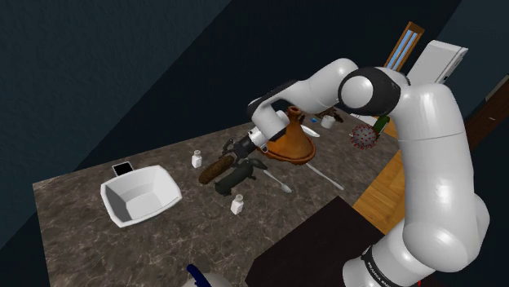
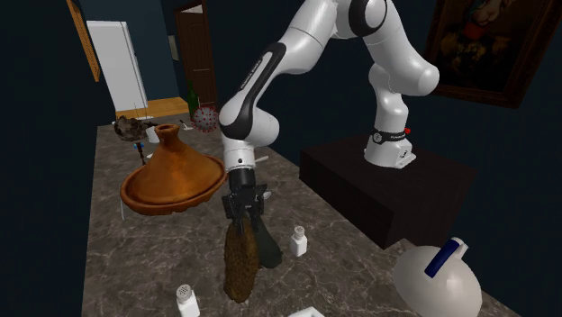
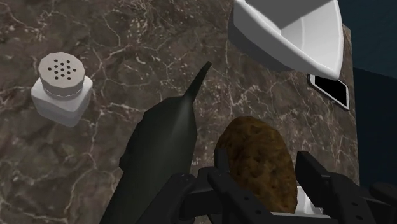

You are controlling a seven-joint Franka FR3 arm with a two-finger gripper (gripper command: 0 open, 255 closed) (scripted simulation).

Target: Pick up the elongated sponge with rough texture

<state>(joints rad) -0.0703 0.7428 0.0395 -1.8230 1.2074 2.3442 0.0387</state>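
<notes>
Dark marbled counter [image 1: 73, 204], navy walls behind. Pincer [image 3: 262, 167] open around one end of the brown, rough elongated sponge [image 3: 254, 149]. Sponge is just beside a dark bottle-shaped obj [image 3: 162, 153]. White shaker [image 3: 62, 86], white bowl [image 3: 289, 35] & brown tagine [image 1: 289, 145] are nearby on the counter.

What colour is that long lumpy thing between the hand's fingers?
The sponge is mottled dark brown, clearest in the wrist view.

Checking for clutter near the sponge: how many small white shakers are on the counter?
2. One small white shaker stands beside the brown elongated sponge; the second shaker nearer the stand. The arm may hide more.
</notes>
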